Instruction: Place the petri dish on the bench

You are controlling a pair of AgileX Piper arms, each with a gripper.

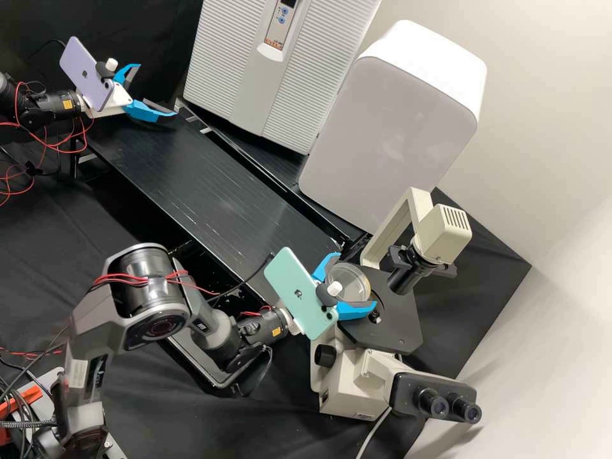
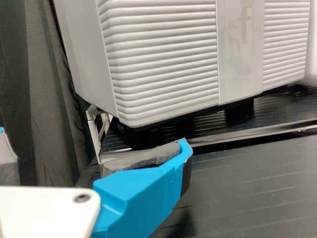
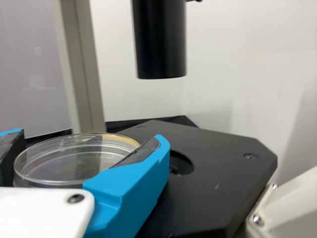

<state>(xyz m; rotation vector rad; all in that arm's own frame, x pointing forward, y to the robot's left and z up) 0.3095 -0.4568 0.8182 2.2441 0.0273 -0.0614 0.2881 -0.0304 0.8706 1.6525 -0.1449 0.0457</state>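
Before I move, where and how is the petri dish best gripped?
I'd take the petri dish by opposite points of its side wall, coming in nearly level from the arm's side, as the right claw has it. It is round, shallow and close to level, while the black microscope tube over the stage would likely crowd an approach from above.

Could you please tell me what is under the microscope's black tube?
Under the black tube is the dark stage with a round opening. The right gripper covers part of that opening, but the rest is in view, with nothing lying over it.
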